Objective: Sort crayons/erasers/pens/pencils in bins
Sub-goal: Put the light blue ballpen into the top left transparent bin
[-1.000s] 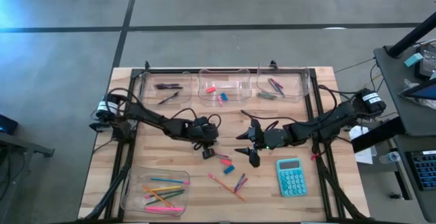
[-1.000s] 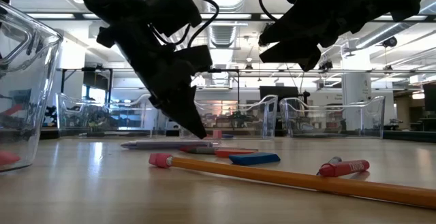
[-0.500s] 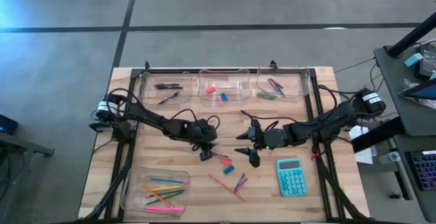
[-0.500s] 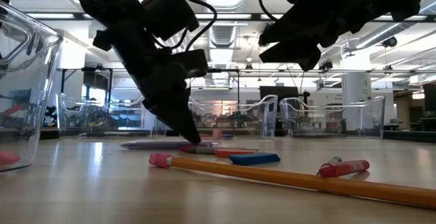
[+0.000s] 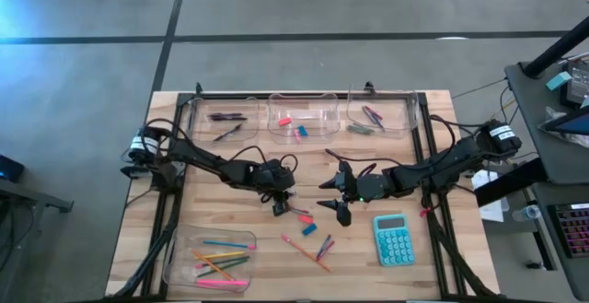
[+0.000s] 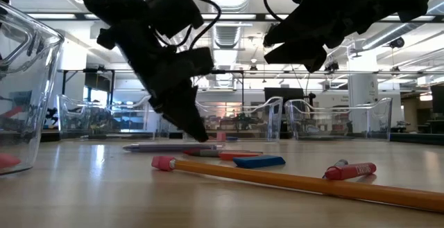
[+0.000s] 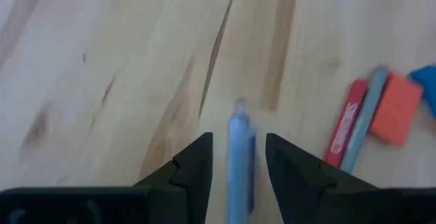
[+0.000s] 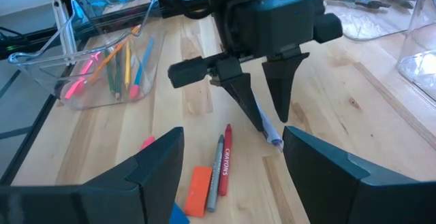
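Bins (image 5: 317,116) are lined along the table's far edge, with a pencil-filled one (image 5: 210,257) set at the near left corner. The left gripper (image 8: 264,113) is lowered at mid-table, its fingers parted around a light-blue pen (image 7: 240,161). The right gripper (image 5: 339,198) is held spread just beside it, nothing gripped. A red crayon (image 8: 227,150), grey crayon (image 8: 216,164) and orange eraser (image 8: 199,190) are seen nearby

The table (image 5: 184,156) is pale wood with darker grain streaks. The calculator (image 5: 393,238) is teal. On the wood lie a red crayon (image 8: 227,150), a grey crayon (image 8: 216,163), an orange eraser (image 8: 199,190) and a light blue pen (image 7: 238,159). Both arms are black.
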Robot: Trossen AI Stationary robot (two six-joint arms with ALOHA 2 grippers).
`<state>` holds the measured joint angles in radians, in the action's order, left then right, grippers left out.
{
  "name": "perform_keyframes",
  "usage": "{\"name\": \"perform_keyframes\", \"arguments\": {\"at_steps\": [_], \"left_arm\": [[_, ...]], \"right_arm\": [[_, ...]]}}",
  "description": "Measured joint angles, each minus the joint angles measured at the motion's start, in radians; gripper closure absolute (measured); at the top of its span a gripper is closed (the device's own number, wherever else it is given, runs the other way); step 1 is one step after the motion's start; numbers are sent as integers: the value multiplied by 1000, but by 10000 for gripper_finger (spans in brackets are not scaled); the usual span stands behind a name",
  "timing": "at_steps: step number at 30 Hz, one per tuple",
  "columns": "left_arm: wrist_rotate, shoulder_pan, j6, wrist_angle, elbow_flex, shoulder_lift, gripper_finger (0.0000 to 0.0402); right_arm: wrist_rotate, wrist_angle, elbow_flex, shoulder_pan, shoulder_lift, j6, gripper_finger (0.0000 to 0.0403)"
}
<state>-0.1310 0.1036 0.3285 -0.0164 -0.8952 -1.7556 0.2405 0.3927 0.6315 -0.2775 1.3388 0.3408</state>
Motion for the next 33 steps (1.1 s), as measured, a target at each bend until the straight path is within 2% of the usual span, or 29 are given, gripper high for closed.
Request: {"name": "perform_keyframes", "arguments": {"at_steps": [22, 30, 33], "left_arm": [[13, 3, 5, 16, 21, -39, 281], [33, 3, -2, 7, -19, -39, 281], [8, 2, -18, 9, -22, -34, 281]], "right_arm": [[7, 0, -11, 0, 0, 0, 165], [7, 0, -11, 0, 0, 0, 165], [7, 0, -11, 0, 0, 0, 165]]}}
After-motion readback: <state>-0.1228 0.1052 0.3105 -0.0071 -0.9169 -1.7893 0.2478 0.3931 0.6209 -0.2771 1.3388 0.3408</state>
